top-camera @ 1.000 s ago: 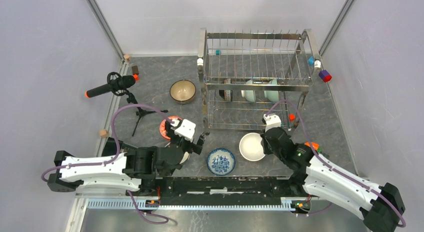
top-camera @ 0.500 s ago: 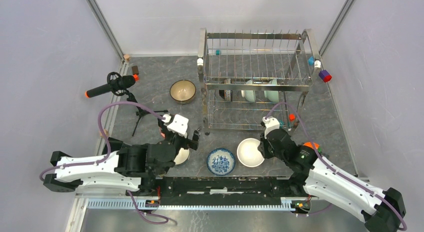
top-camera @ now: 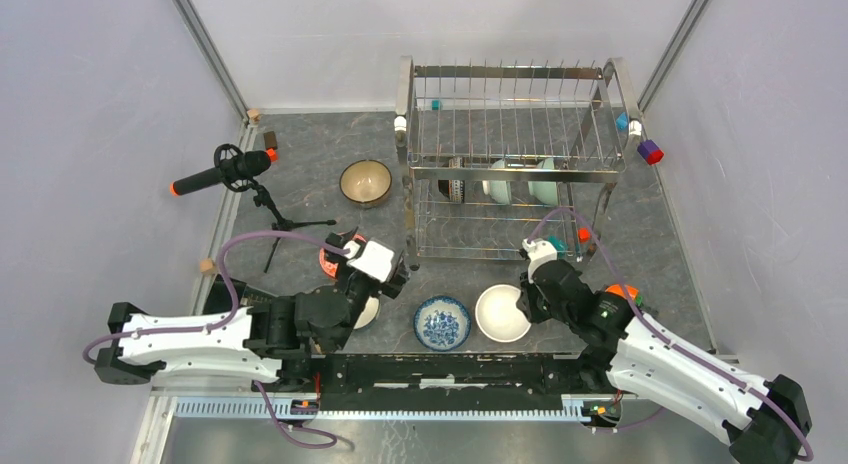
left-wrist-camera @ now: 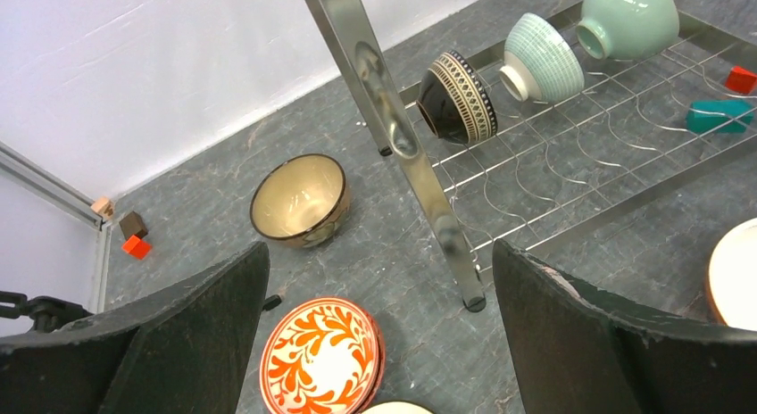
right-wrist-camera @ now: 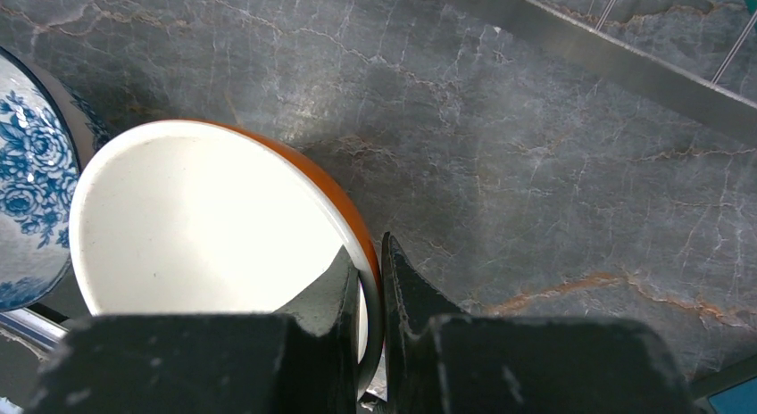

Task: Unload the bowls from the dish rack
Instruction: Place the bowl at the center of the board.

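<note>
Three bowls [top-camera: 500, 181] stand in the dish rack [top-camera: 510, 84], seen from above. The free left hand [top-camera: 388, 281] is by the rack's front left leg.

Its own camera shows its fingers [left-wrist-camera: 161, 343] wide apart, with the bowls ahead and to the right.

The right hand [right-wrist-camera: 370, 258] is clamped on the orange bowl [right-wrist-camera: 205, 227], which sits on the tabletop [right-wrist-camera: 536, 120] in front of the rack.
</note>
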`<state>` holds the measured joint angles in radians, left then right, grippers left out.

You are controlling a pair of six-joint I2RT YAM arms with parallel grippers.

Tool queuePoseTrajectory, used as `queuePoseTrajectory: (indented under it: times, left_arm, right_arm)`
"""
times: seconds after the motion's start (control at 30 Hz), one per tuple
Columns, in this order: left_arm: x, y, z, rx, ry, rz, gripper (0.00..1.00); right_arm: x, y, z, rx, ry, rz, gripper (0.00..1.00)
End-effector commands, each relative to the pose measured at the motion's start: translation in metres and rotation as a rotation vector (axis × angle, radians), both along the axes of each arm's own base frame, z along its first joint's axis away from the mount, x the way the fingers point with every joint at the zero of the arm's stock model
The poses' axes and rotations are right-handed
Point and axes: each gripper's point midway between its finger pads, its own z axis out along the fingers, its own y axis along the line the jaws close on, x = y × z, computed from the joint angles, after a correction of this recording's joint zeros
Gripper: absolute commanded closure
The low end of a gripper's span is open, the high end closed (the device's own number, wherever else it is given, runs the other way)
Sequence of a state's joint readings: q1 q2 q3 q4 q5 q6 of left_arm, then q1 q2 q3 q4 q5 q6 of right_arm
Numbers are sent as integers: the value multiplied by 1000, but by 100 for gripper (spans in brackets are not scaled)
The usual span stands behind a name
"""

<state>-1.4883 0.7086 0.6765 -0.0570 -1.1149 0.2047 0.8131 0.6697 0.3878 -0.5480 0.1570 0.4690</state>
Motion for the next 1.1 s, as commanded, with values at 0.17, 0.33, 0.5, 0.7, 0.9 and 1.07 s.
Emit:
queuePoseTrajectory:
  times: [0.17,0.33,0.5,0.7,0.9,1.07]
  left_arm:
    - [-4,10,8,-83,18,-14,0]
    - [-3,9,8,-70,19,-13,0]
    - [-4,8,5,-59,25,-12,0]
    - [-4,8,5,-63,29,-13,0]
    - [-4,8,5,-65,31,-13,0]
    - [-4,9,5,-68,36,-12,0]
  right_arm:
    - [-1,2,-4,1,6,12,100]
    - [0,2,-5,7,0,14,100]
    - [0,2,-8,-6,10,21,100]
    - [-2,3,-12,-17,26,33,99]
    - [-4,3,-16,-31,43,40,92]
    - [-4,1,-16,-36,42,34,91]
